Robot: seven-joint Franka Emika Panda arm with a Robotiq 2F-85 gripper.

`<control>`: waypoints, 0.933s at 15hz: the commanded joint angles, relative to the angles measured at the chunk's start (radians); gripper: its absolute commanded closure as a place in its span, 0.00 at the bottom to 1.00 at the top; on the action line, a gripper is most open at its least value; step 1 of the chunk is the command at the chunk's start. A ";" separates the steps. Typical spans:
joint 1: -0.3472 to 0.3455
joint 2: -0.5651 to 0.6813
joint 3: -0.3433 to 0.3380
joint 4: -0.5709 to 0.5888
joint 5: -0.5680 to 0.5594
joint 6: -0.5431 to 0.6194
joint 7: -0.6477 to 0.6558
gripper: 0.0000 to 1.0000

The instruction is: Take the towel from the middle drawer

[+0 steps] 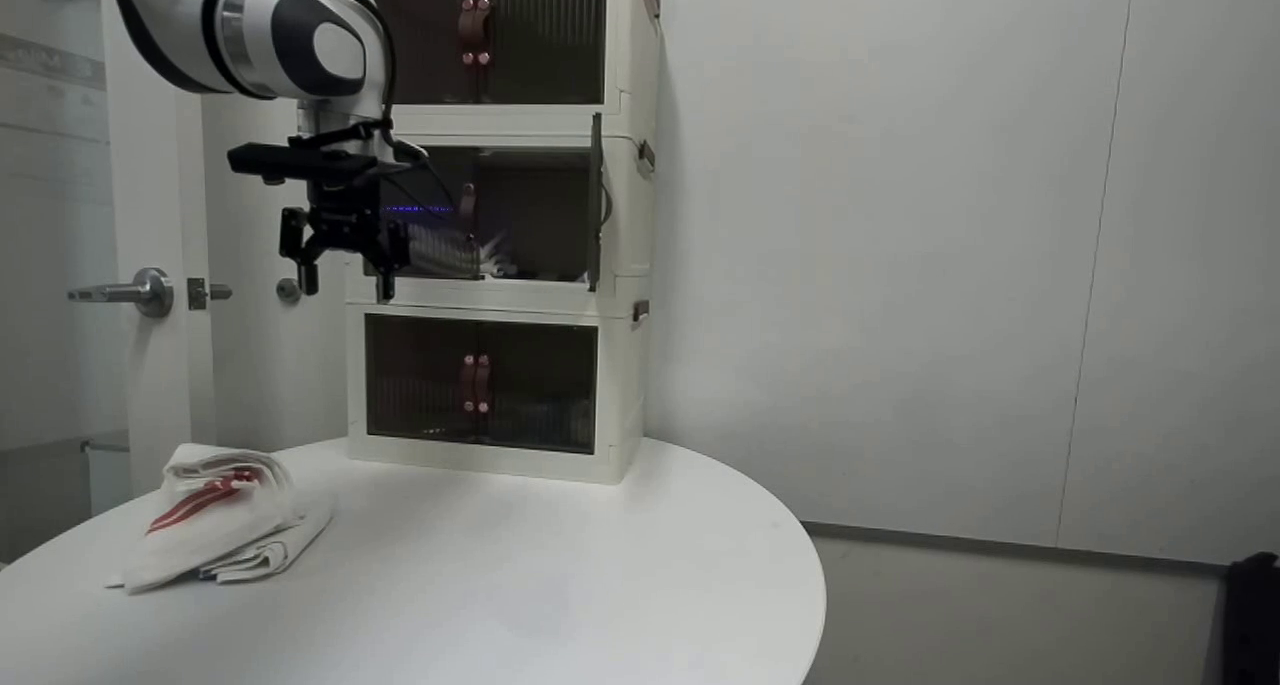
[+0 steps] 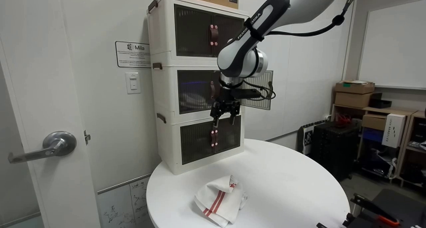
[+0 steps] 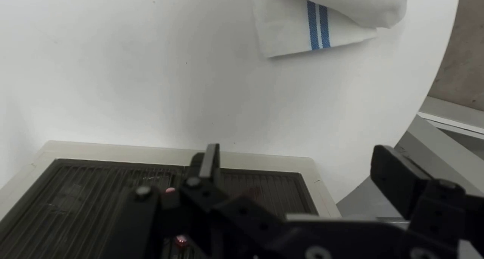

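See something white [image 1: 495,255], maybe the towel to take, inside the middle drawer [image 1: 628,215], and a red-striped towel [image 2: 219,199] heaped on the table [image 2: 283,174]. Reach in crooked with the hand [image 1: 347,284], spread wide and holding nothing, and maybe bump the drawer's edge [image 1: 540,290] or open door [image 1: 596,200]; find lots of room over the table.

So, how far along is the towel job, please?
Done: the grey ribbed door of the middle compartment in the white cabinet stands open. In hand: nothing; the black two-fingered hand hangs open. Left: probably taking the crumpled whitish material inside, perhaps a towel. A white, red-striped towel lies on the round white table; its origin is not visible.
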 commanded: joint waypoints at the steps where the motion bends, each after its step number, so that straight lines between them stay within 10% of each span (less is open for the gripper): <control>1: 0.016 -0.004 -0.006 0.002 -0.033 -0.011 0.013 0.00; 14: 0.090 -0.315 -0.004 -0.413 -0.250 0.126 0.238 0.00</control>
